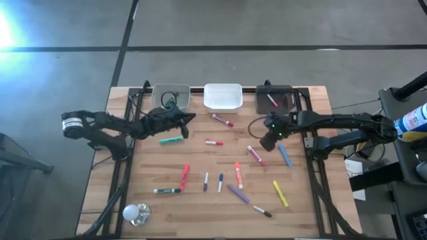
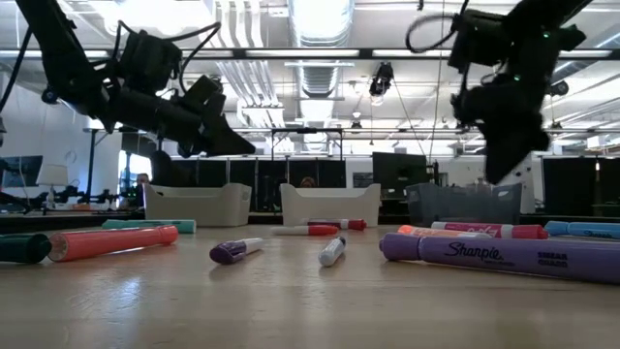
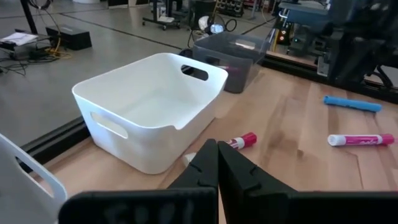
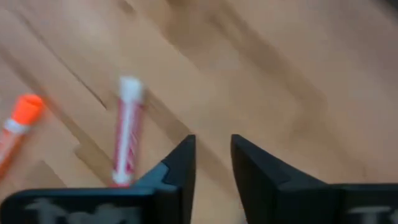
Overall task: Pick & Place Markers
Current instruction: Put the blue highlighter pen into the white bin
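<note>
Several markers lie flat on the wooden table: a green one (image 1: pixel 171 140), a red-capped one (image 1: pixel 222 120), a pink one (image 1: pixel 255 155), a blue one (image 1: pixel 285 155), a red one (image 1: pixel 184 177), an orange one (image 1: pixel 238 175), a purple one (image 1: pixel 237 194) and a yellow one (image 1: pixel 280 193). One pink marker (image 1: pixel 272 100) lies in the black bin (image 1: pixel 288 93). My left gripper (image 1: pixel 192 119) is shut and empty, in the air in front of the clear bin (image 1: pixel 171 88). My right gripper (image 1: pixel 267 141) hangs above bare wood beside the pink marker (image 4: pixel 127 127), its fingers a little apart (image 4: pixel 212 152) and empty.
The clear bin, the white bin (image 1: pixel 223 105) and the black bin stand in a row along the far edge. A white light bulb (image 1: pixel 135 213) lies at the near left corner. Bare wood shows between the far bins and the scattered markers.
</note>
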